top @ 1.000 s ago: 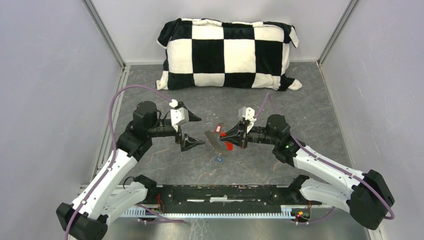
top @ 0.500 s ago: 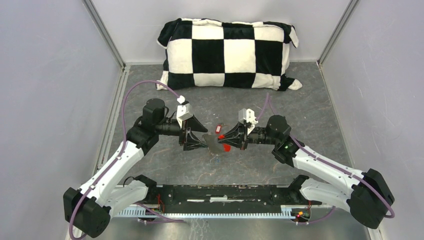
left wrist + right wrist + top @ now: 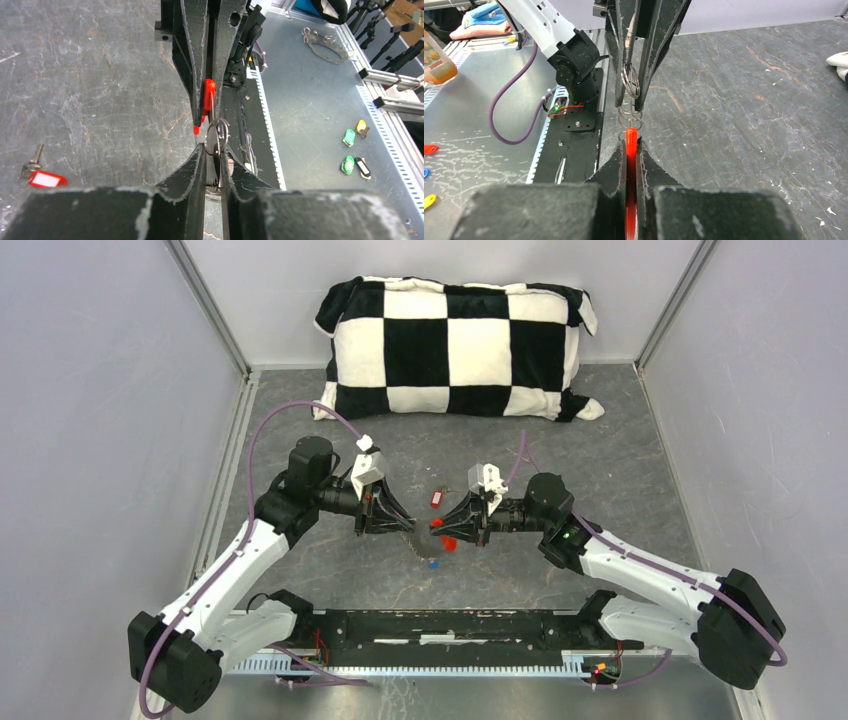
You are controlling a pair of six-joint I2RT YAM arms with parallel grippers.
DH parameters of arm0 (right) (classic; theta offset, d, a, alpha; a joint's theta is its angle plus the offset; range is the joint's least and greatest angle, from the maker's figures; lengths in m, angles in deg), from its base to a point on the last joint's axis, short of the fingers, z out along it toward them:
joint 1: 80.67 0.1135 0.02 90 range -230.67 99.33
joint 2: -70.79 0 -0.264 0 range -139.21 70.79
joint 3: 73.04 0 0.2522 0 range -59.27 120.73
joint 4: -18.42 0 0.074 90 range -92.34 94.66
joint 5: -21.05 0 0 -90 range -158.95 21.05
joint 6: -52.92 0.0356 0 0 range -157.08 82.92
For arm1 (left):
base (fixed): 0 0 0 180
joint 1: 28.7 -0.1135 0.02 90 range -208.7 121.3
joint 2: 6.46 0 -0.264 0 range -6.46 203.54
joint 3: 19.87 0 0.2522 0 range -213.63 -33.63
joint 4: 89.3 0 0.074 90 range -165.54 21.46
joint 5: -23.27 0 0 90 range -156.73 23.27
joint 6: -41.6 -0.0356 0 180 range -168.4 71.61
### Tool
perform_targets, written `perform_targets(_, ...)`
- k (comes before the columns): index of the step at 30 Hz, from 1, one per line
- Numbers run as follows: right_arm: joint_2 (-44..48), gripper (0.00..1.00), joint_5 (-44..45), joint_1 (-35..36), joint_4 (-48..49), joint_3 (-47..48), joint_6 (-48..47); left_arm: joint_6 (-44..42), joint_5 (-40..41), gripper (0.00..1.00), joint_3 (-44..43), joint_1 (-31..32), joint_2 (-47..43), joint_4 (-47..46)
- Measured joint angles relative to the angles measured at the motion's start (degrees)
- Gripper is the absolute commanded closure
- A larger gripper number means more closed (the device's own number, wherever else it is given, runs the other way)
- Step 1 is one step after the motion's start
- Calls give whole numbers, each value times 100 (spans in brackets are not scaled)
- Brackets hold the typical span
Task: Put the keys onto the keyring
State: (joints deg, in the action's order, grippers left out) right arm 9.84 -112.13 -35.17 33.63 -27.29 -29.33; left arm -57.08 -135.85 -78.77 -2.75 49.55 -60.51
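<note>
The left pincer (image 3: 214, 150) is clamped on a silver ring (image 3: 218, 136) at mid-frame. Facing it, the right pincer (image 3: 631, 144) is clamped on a red tag (image 3: 630, 165). 1 tagged key (image 3: 34, 159) lies on the bench (image 3: 100, 75), lower left.
</note>
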Motion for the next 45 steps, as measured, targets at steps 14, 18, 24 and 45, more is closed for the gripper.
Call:
perform_targets(14, 0, 77, -33, 76, 48, 0, 87, -232, -157, 95, -188, -44, 120, 240)
perform_targets(18, 24, 56, -63, 103, 107, 0, 90, -404, -214, 98, -240, -66, 153, 367)
perform_targets(24, 245, 48, -175, 136, -302, 295, -446, -2138, -457, 98, -599, -72, 212, 1803)
perform_targets(45, -597, 42, -516, 920, -2234, 1871, -2173, -5495, -304, 98, -892, -44, 256, 4382)
